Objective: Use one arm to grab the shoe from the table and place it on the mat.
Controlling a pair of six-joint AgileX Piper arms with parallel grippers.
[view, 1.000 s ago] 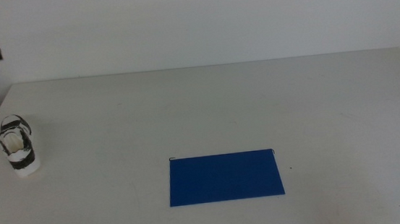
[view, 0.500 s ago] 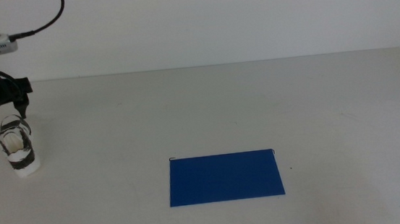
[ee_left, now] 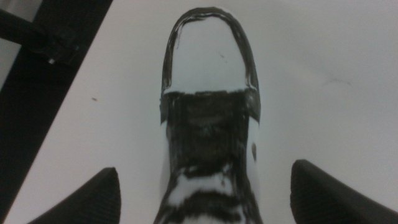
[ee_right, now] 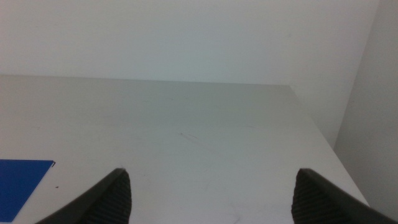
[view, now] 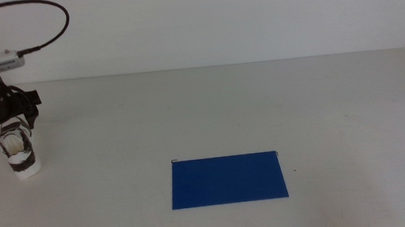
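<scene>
Far left on the white bench (view: 209,105), the left claw (view: 16,121) hangs right over the sneaker (view: 20,153), which stands close to the bench's left edge. In the left wrist view the shoe (ee_left: 208,124) runs straight out between the two dark jaws, toe pointing away from the claw, so its long axis lies along the claw's reach and the jaws sit one on each side of its width. They are spread wide, with bare bench showing between each jaw and the sneaker's flanks; nothing is pinched yet. My read is that a straight drop and a squeeze across the shoe's width is what the grasp calls for.

Moving right, the blue mat (view: 228,179) lies flat near the front of the bench, well apart from the sneaker, its long side running left to right. The left arm is plainly the nearer one.

The right claw (ee_right: 211,193) is out of the middle view; its own camera shows its jaws spread and empty above bare bench, a corner of the mat (ee_right: 22,186) off to one side. Behind the bench, a plain pale wall
</scene>
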